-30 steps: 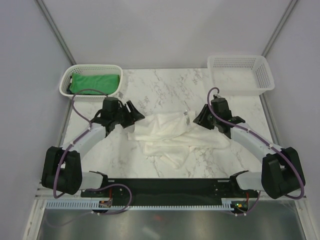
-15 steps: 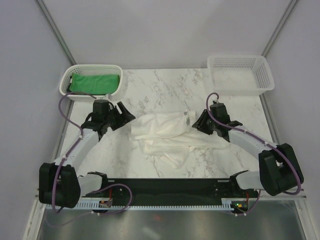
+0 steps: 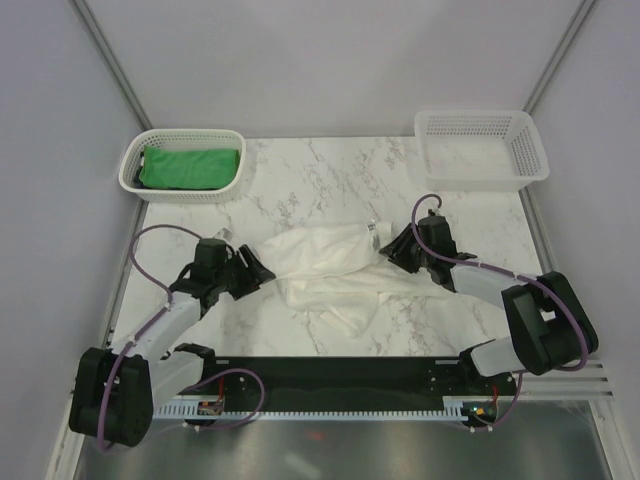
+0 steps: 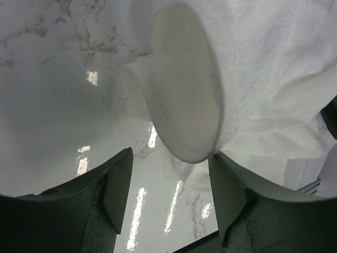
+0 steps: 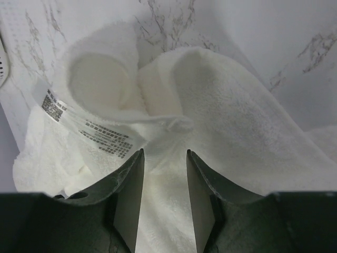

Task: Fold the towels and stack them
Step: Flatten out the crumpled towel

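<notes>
Right pincer is open over white towel, not pinching it.

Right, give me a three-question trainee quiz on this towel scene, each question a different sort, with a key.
1. True or false: the green towel lies on the marble table.
2. Which side of the white towel does the right gripper work at? A) the tag end B) the end away from the tag C) the middle
3. Fill in: the right basket is ____.

Key: 1 false, it lies in the left basket. 2 A; the tag shows just past its fingers. 3 empty.
</notes>
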`<state>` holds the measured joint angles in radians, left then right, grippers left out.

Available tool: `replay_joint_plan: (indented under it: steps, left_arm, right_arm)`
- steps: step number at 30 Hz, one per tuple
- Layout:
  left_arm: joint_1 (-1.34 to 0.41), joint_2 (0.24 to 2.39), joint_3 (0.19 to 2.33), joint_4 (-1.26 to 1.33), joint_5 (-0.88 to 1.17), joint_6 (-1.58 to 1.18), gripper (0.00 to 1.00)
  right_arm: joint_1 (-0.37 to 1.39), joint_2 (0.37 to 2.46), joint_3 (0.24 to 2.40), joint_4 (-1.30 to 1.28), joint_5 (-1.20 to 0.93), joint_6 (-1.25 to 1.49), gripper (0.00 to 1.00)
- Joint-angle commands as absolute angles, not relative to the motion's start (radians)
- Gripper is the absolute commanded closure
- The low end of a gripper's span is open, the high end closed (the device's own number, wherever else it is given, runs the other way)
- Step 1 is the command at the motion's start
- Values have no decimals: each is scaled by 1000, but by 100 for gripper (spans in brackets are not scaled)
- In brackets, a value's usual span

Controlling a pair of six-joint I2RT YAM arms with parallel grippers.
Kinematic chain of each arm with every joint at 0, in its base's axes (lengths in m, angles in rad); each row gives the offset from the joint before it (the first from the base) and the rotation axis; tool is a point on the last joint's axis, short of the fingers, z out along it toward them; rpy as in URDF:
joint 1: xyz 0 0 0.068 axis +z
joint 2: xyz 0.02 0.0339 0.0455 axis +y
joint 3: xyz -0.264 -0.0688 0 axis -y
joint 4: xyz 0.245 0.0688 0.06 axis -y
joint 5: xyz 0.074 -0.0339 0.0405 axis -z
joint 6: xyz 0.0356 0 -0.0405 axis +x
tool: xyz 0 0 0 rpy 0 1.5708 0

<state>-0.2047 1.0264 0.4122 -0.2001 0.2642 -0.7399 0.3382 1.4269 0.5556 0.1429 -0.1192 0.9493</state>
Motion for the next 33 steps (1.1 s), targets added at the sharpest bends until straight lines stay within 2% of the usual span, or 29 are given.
replay_joint_plan:
  steps: [1, 8, 16, 21, 33]
  left_arm:
    - [-216, 1042, 385, -77, 281, -813, 34]
    - [-247, 1068, 319, -3, 259, -906, 27]
    - [-258, 1146, 340, 58, 166, -946, 27]
    - [-262, 1212, 362, 107, 152, -974, 27]
    - [-268, 1219, 394, 98, 97, -911, 26]
  right_arm:
    - [339, 1410, 557, 223, -121, 976, 54]
    - [339, 1387, 581, 189, -112, 973, 54]
    - [339, 1408, 572, 210, -84, 989, 53]
    - [339, 1433, 549, 273, -77, 1038, 48]
    - [339, 1511, 520, 357, -27, 980, 44]
